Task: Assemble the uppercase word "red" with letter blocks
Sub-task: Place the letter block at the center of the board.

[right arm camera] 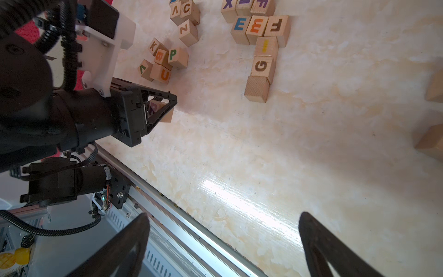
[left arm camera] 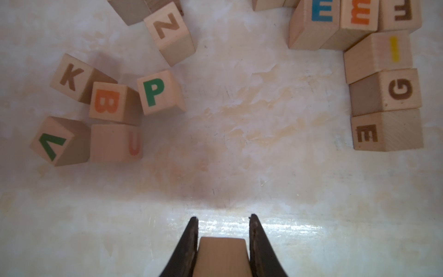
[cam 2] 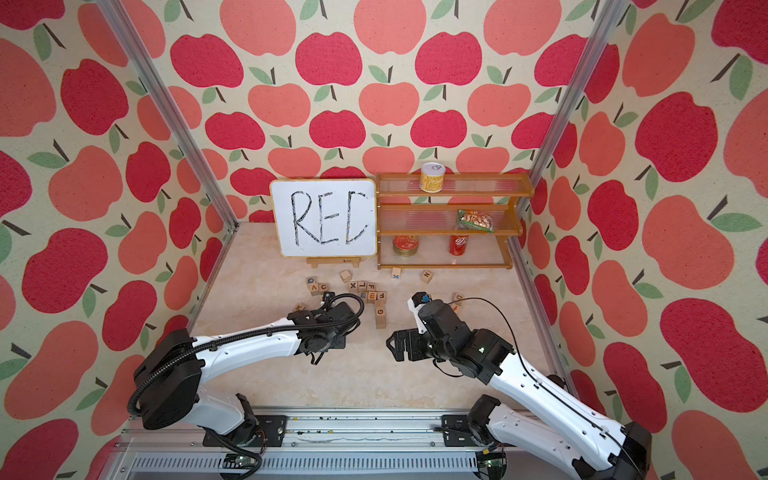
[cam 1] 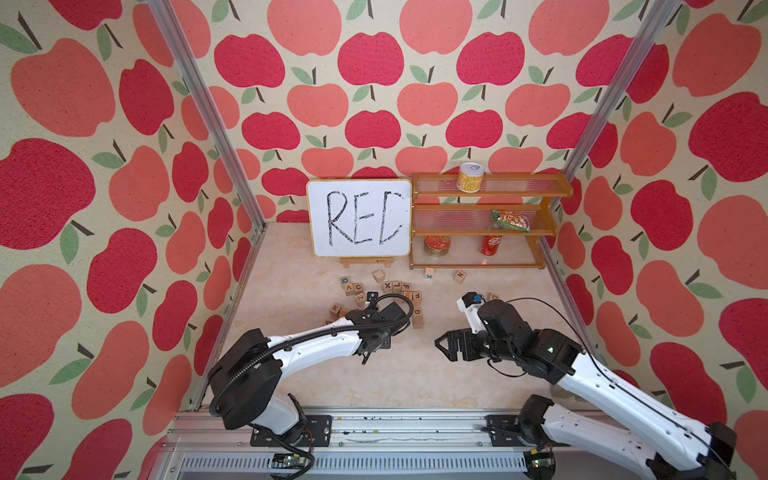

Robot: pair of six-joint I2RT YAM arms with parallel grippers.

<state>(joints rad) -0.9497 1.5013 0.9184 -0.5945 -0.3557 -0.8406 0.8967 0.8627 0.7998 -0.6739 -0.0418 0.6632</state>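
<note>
R block [right arm camera: 167,115], the first letter of the word, is pinched between the closed jaws of the left gripper [left arm camera: 223,219], low over a bare stretch of the pale marbled table [left arm camera: 239,156]. Whether it already touches the surface cannot be told. Part of its purple letter shows through the finger frame in the right wrist view. The right gripper [right arm camera: 224,215] hangs spread wide and empty over the near table edge. The blue E block [left arm camera: 321,12] sits at the end of a short row of cubes, touching an orange-lettered neighbour. The D block cannot be picked out with certainty. The step in hand looks like setting the R down to begin the word. To do it well, lower the cube until it rests flat before letting go, so it does not tip or roll. Aim to leave the purple letter facing up and reading upright. Choose a spot with open table beside it for two more cubes in a straight line. Keep it apart from the K-B-P cluster [left arm camera: 112,100] on one side and the I-G column [left arm camera: 386,91] on the other. Open the jaws only slightly and lift straight up, so the fingers do not drag the cube.
</note>
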